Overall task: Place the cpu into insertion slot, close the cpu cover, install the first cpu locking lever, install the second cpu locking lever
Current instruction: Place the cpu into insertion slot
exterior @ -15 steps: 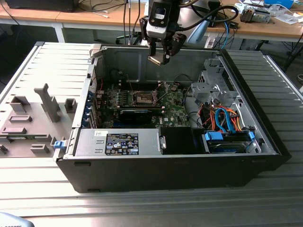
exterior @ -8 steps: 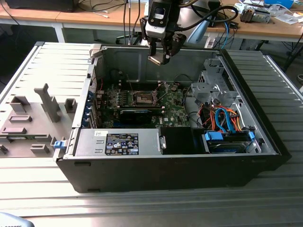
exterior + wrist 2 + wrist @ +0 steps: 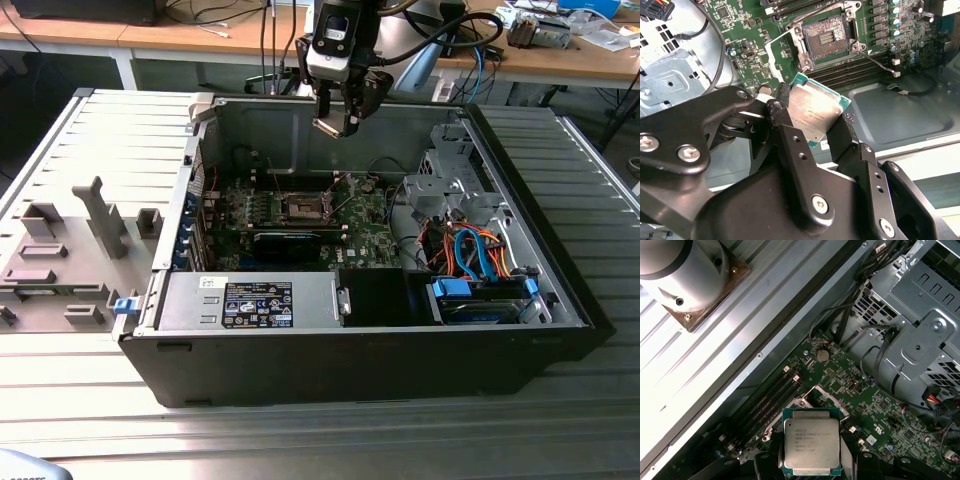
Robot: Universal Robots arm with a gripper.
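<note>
Above the open case (image 3: 300,370), the cpu (image 3: 815,112) is pinched by its edges in the gripper (image 3: 816,134), jaws clamped on it, well clear of the insertion slot (image 3: 827,37) on the green board (image 3: 755,30). It's a flat square w/ a brushed-silver lid and green rim. Risk, imo: the thin, smooth edges could slip or tilt, and a skewed seat would foul the slot.
</note>
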